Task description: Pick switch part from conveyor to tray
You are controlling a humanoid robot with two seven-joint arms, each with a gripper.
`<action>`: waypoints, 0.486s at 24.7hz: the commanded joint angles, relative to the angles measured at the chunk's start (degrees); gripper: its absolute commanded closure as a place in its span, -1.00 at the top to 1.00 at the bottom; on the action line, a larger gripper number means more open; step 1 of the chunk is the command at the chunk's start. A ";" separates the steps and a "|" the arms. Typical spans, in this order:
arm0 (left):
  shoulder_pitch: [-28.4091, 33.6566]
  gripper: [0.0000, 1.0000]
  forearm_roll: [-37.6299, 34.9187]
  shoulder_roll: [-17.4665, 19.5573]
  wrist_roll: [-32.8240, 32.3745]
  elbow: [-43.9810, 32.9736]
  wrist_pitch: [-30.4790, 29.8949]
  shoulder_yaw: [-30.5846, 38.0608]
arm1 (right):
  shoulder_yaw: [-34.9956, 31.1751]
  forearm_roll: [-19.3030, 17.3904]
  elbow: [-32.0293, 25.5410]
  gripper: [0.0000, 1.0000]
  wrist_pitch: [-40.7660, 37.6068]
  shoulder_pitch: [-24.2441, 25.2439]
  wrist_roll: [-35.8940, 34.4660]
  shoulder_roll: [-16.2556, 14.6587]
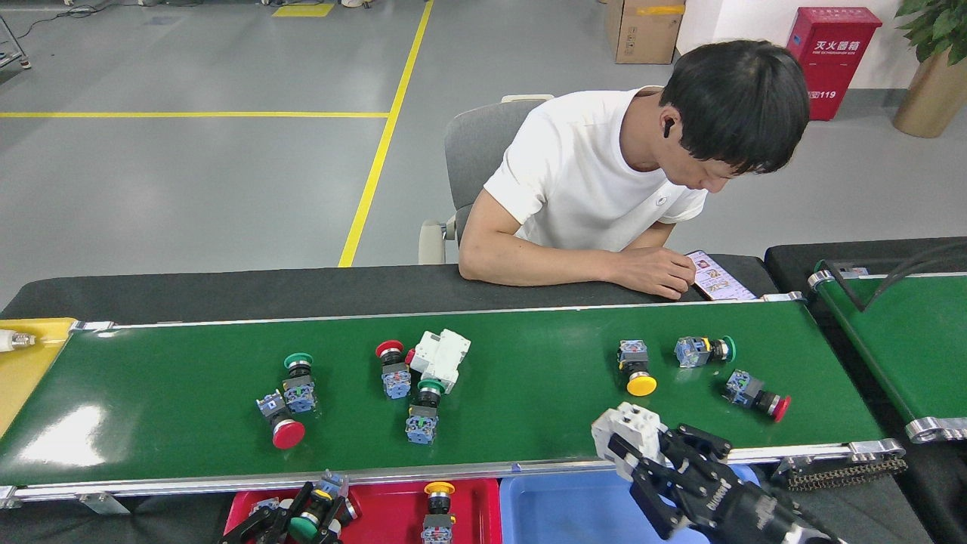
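Note:
The conveyor (529, 423) carries several switch parts: a green-capped one (299, 378), a red mushroom one (284, 427), a white block (440, 357) and a yellow-capped one (635, 368) among them. At the bottom edge, my left gripper (302, 515) is shut on a green-capped switch part (304, 526) above the red tray (472, 502). Another, yellow-capped part (438, 508) lies in the tray. My right gripper (636, 447) is shut on a white switch part (633, 428) over the belt's near rail.
A blue bin (559, 508) sits right of the red tray, and a yellow bin (23, 370) at the belt's left end. A person in a white shirt (597, 189) leans on the far side. A second green belt (906, 340) stands at right.

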 commanded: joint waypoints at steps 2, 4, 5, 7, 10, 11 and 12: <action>0.00 1.00 0.50 -1.51 0.50 -0.88 0.60 5.04 | -0.39 -0.39 -1.09 0.16 -2.47 2.20 1.76 0.08; 0.35 1.00 2.17 -4.32 0.15 -0.62 0.25 10.31 | -1.27 -0.83 -1.70 0.14 -2.47 3.87 2.29 0.00; 0.62 1.00 3.40 -4.93 -0.12 -0.44 -0.10 13.03 | -2.59 -0.83 -1.70 0.33 -2.47 4.05 2.29 0.00; 1.41 1.00 7.35 -4.93 -0.90 0.09 -0.19 17.60 | -5.92 -0.83 -1.53 0.97 -2.47 4.13 2.46 0.26; 2.82 1.00 13.25 -4.32 -3.72 0.88 -0.28 20.24 | -7.51 -2.15 -1.09 0.97 -2.47 3.69 2.55 1.67; 2.99 1.00 14.56 -3.70 -4.42 0.88 -0.28 21.38 | -7.77 -2.41 -1.09 0.97 -2.47 3.61 2.64 2.37; 3.17 1.00 15.53 -3.00 -4.60 0.97 -0.28 22.35 | -7.95 -2.50 -1.09 0.97 -2.47 3.43 2.90 3.33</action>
